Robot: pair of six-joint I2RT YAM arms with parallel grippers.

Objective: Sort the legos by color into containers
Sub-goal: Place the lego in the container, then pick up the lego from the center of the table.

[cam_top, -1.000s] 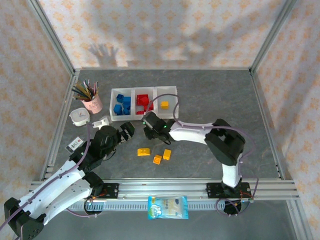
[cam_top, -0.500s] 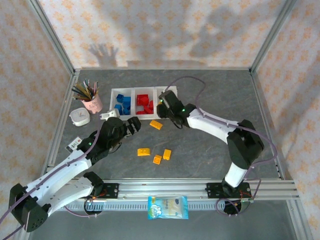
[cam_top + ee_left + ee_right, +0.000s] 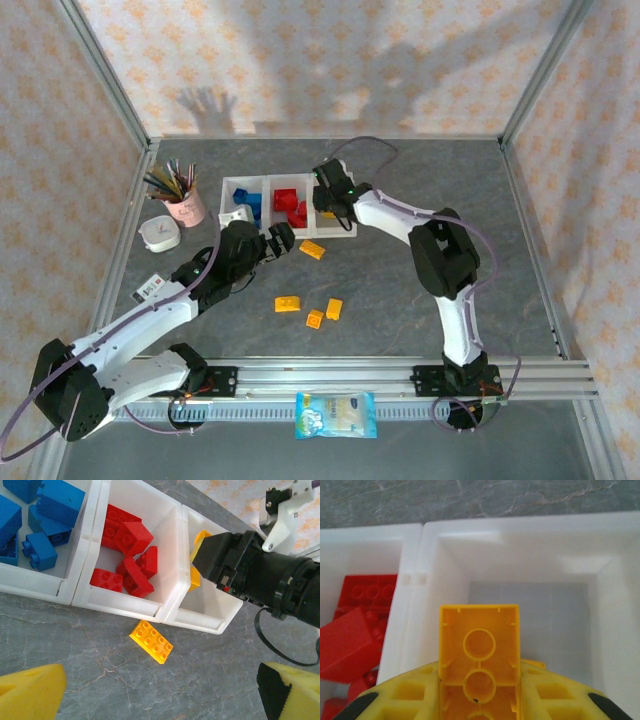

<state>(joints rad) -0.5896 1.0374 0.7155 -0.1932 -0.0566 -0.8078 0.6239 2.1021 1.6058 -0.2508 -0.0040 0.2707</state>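
The containers [image 3: 300, 234] are three joined white bins. In the left wrist view blue legos [image 3: 40, 525] fill the left one and red legos [image 3: 130, 555] the middle one. My right gripper [image 3: 326, 193] hangs over the right bin [image 3: 530, 555], shut on a yellow lego [image 3: 479, 645] that is held underside up. My left gripper [image 3: 284, 240] is open just in front of the bins, its yellow fingertips [image 3: 30, 690] wide apart. A flat orange lego [image 3: 151, 641] lies on the table between them, close to the bin wall [image 3: 175, 600]. Three more yellow legos [image 3: 315, 312] lie nearer the front.
A pink pencil cup [image 3: 183, 205] and a small white round dish [image 3: 160, 234] stand left of the bins. A small card [image 3: 148, 288] lies by the left rail. A snack bag [image 3: 336, 414] rests on the front rail.
My right arm has carried the yellow lego from the table's middle up over the right bin. My left arm has stretched forward towards the flat orange lego, still open.
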